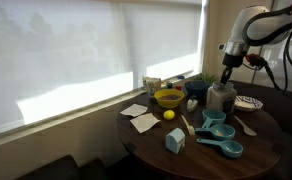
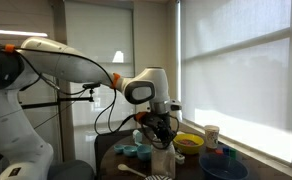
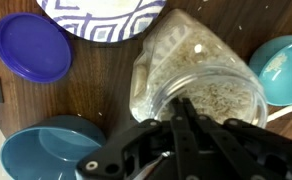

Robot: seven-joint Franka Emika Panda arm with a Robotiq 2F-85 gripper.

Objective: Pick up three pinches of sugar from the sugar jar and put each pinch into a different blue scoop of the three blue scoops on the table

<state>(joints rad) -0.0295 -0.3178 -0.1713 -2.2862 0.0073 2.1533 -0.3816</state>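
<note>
Indoors, a round dark wooden table point(image 1: 146, 146) sits by a big window with roller blinds point(image 1: 76, 50) drawn. The sugar jar point(image 1: 221, 99) stands on the table, with the three blue scoops point(image 1: 218, 132) just beside it. The gripper point(image 3: 183, 105) is down in the jar mouth over the sugar point(image 3: 176, 55), fingertips drawn together.

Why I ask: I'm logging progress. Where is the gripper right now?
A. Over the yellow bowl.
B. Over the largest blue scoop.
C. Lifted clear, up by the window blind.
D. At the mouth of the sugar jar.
D: the wrist view shows the gripper at the open mouth of the sugar jar, with the sugar just beneath it.
</note>
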